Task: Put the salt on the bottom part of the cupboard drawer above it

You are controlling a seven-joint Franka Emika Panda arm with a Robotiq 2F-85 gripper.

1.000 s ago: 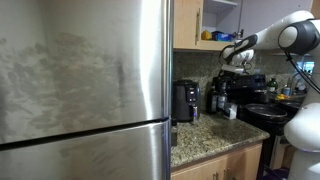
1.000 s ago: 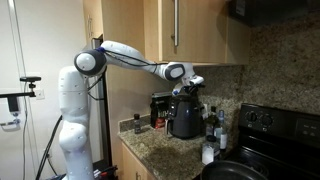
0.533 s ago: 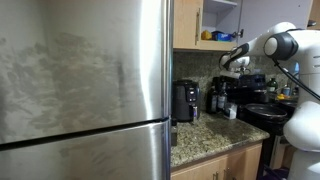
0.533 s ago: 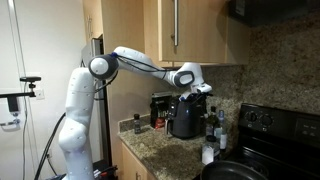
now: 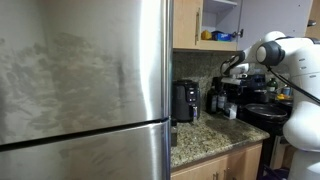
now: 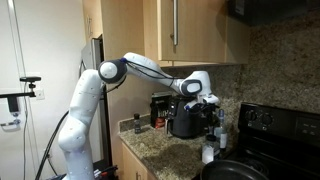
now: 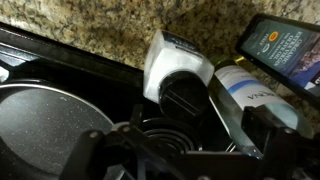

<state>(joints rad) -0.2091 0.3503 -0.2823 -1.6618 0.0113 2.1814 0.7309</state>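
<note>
In the wrist view a dark blue canister with light print, the olive oil (image 7: 285, 50), lies at the upper right on the granite counter. My gripper (image 7: 180, 150) is open and empty, its fingers over the stove burner, short of the olive oil. The wooden cupboard (image 5: 187, 25) hangs above with its white interior open; it shows in an exterior view (image 6: 190, 30). In both exterior views my gripper (image 5: 228, 70) (image 6: 210, 100) hangs over the bottles, below the cupboard. The olive oil is too small to make out there.
A white container with a dark lid (image 7: 175, 70) and a white-labelled bottle (image 7: 250, 95) lie next to the olive oil. A pan (image 7: 45, 125) sits on the black stove. An air fryer (image 5: 185, 100), dark bottles (image 5: 215, 98), a yellow object (image 5: 207, 35) and the steel fridge (image 5: 80, 80) are nearby.
The arm has swung on towards the stove and my gripper has dropped from near cupboard height to just above the bottles. It stays open and empty.
</note>
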